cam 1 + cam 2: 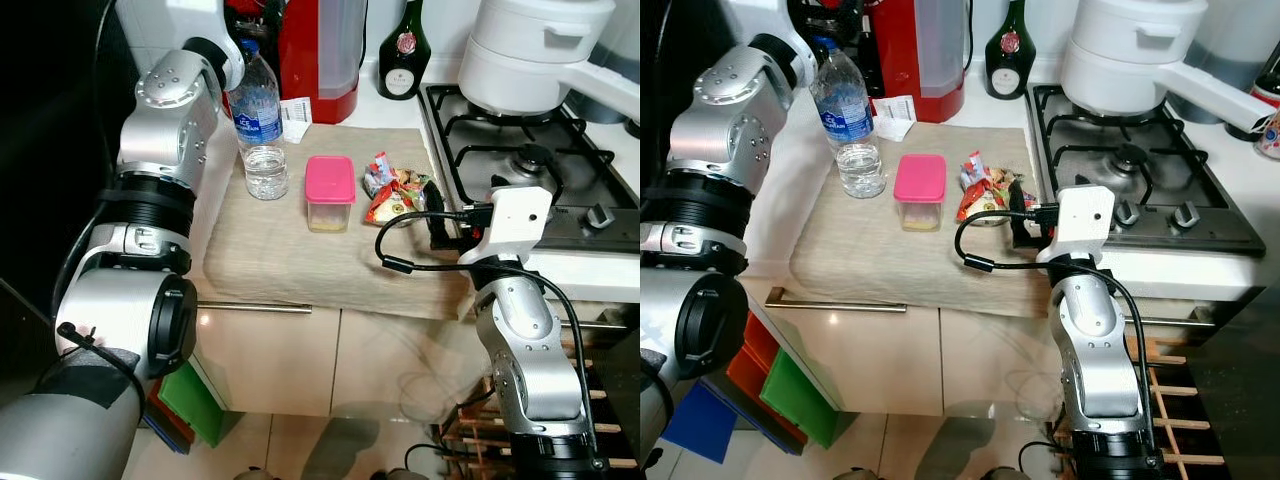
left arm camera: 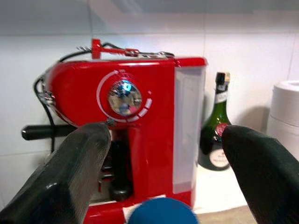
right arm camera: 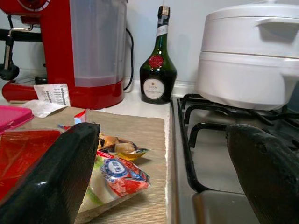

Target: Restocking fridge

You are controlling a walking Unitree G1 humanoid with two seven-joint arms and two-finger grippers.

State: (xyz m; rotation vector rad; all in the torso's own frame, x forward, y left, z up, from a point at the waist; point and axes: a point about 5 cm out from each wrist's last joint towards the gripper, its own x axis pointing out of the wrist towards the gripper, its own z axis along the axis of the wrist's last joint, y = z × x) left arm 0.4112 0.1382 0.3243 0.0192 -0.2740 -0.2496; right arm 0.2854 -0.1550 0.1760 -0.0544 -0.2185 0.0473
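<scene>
On a beige cloth (image 1: 300, 262) covering the counter stand a clear water bottle (image 1: 262, 130) with a blue cap (image 2: 161, 212), a small tub with a pink lid (image 1: 329, 192), and a pile of colourful snack packets (image 1: 393, 196). My left gripper (image 2: 163, 135) is open, raised just behind and above the bottle cap, which sits low between its fingers without touching them. At the cloth's right edge my right gripper (image 3: 163, 140) is open and low beside the snack packets (image 3: 114, 175). One finger (image 3: 60, 172) lies next to the packets and nothing is held.
A red coffee machine (image 1: 318, 50) and a dark green bottle (image 1: 403, 55) stand against the back wall. To the right is a gas hob (image 1: 540, 170) with a large white pot (image 1: 535, 50). Below the counter are cupboard fronts with a metal handle (image 1: 255, 308) and coloured boards (image 1: 190, 405).
</scene>
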